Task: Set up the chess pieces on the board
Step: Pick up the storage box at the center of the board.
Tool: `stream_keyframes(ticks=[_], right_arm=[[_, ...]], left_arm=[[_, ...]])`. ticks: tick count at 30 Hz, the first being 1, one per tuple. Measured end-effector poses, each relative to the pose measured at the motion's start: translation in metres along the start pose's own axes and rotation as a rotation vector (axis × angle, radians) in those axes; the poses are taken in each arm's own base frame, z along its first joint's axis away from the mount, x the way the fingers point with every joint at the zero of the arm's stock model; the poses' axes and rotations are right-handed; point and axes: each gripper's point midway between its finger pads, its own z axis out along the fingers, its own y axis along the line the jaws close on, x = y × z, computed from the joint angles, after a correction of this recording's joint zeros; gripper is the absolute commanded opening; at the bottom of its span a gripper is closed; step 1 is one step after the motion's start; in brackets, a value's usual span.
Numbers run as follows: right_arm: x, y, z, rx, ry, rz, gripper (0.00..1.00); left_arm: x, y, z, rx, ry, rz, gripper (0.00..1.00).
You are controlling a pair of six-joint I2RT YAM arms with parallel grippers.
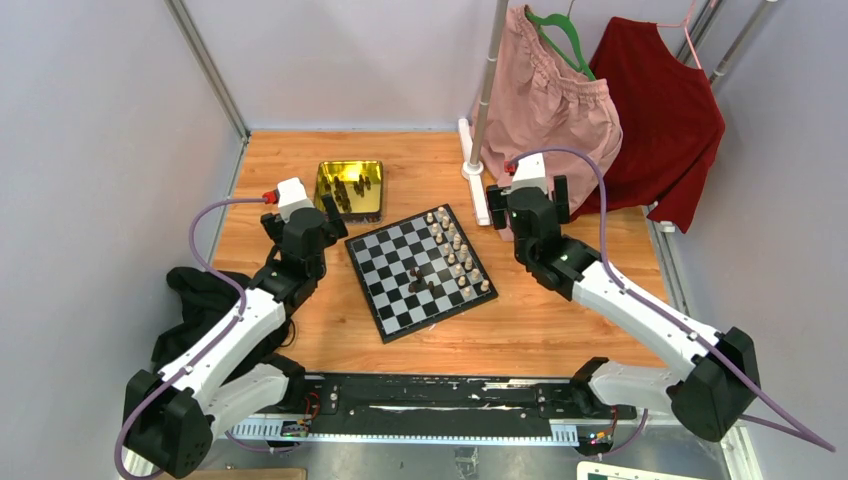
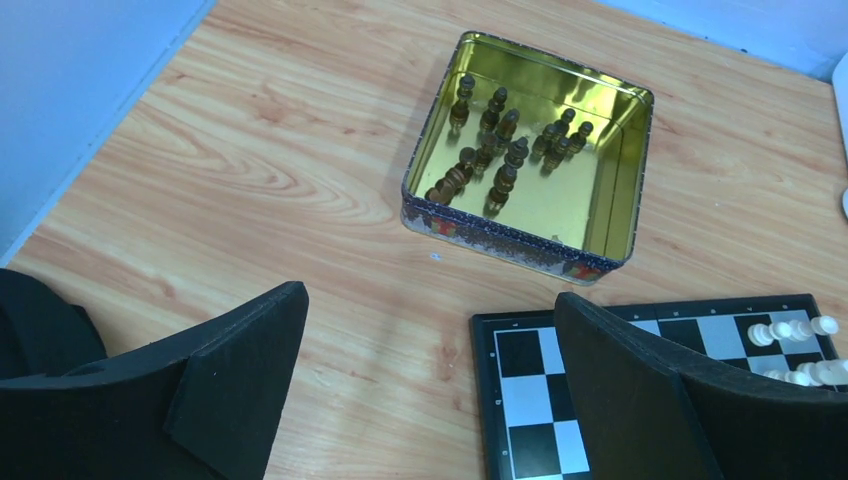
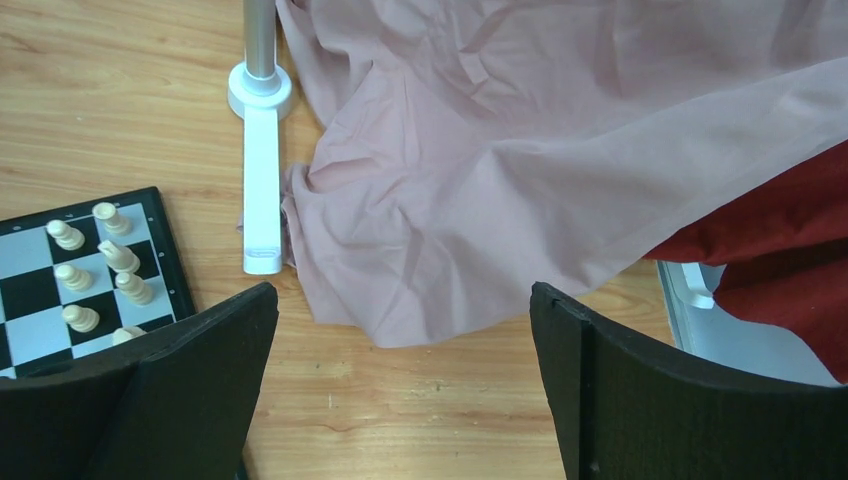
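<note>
Bare wood (image 2: 300, 150) lies open between the tin (image 2: 500, 235) and the board (image 1: 395, 290). Cream pieces (image 1: 458, 250) crowd the board's right side; the rack foot (image 3: 262, 190) and pink cloth (image 3: 480, 180) stand just beyond its far right corner.

The left arm (image 1: 225, 335) and right arm (image 1: 640, 305) had white shells and bulky black joints. A lilac cable (image 1: 200, 225) looped along each. Each wrist bore a white block (image 1: 293, 197) with a red tip. Gripper fingers (image 2: 240, 370) were broad black wedges.
</note>
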Motion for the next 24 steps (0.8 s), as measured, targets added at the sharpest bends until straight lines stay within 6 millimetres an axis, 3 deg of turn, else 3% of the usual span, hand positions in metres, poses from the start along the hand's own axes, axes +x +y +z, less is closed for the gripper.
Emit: stream_keyframes(ticks=[7, 20, 24], right_arm=[[0.017, 0.009, 0.011, 0.016, 0.047, -0.026, 1.0], [0.005, 0.011, 0.014, 0.017, 0.003, 0.018, 1.0], [0.004, 0.013, 0.014, 0.006, -0.001, 0.021, 0.96]], left_arm=[[-0.002, 0.004, 0.0, -0.022, -0.01, 0.008, 1.0], [-0.004, 0.006, -0.001, -0.032, -0.019, 0.011, 1.0], [-0.004, 0.007, -0.001, -0.041, -0.021, 0.008, 1.0]])
